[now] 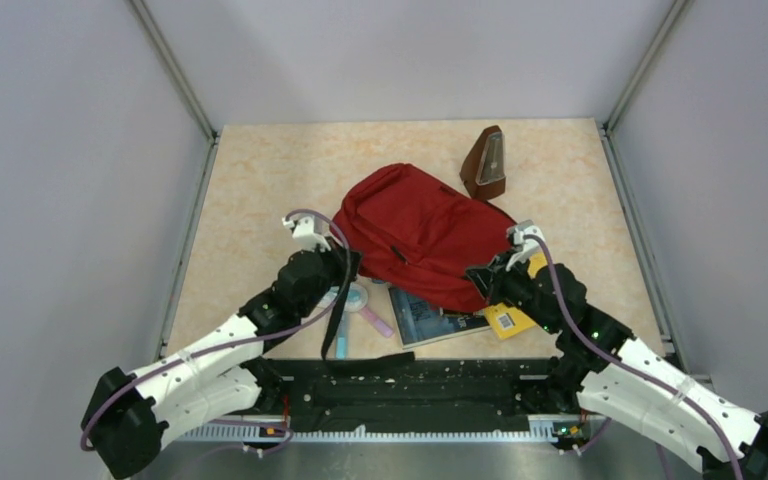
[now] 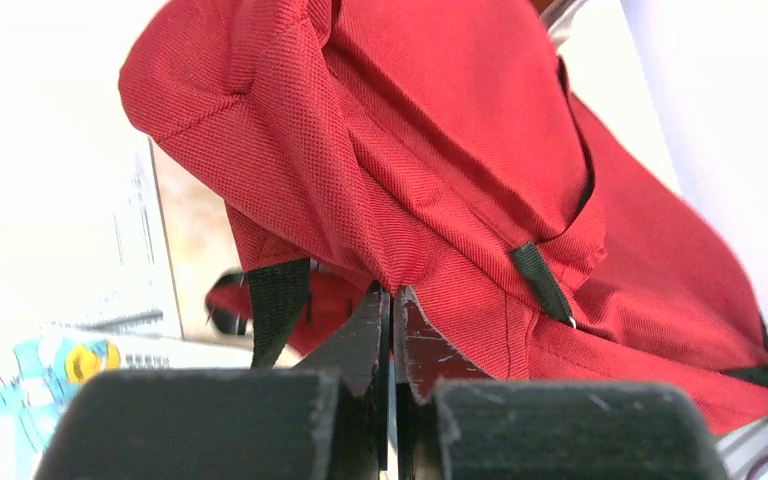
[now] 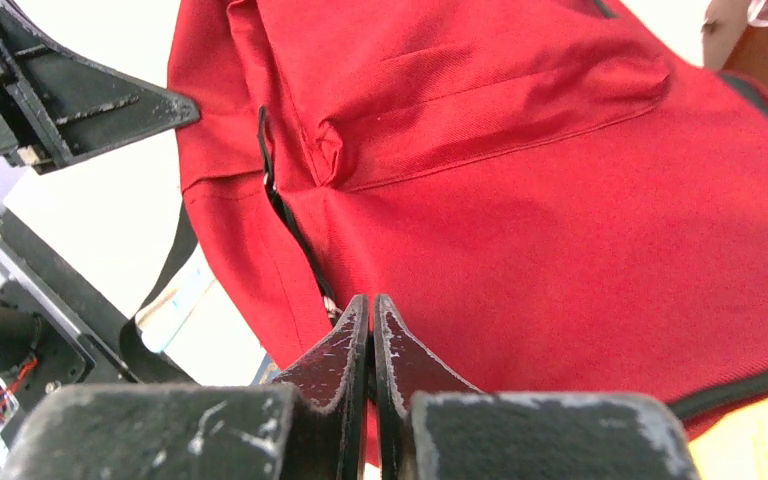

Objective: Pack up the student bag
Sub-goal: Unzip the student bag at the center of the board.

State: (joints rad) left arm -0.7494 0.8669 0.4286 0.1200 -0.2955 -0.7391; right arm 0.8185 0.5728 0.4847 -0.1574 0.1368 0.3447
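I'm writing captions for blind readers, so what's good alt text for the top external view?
A red backpack lies mid-table, its near edge pinched by the left gripper and right gripper. A brown metronome stands behind it; a book and a yellow item lie at its near side.

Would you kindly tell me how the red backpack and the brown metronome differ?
The red backpack is large, soft fabric, lying slumped; the metronome is small, brown, rigid-looking and upright. The left gripper and right gripper appear pinched shut on the backpack's near edge; the metronome stands untouched behind it. Both rest on the table.
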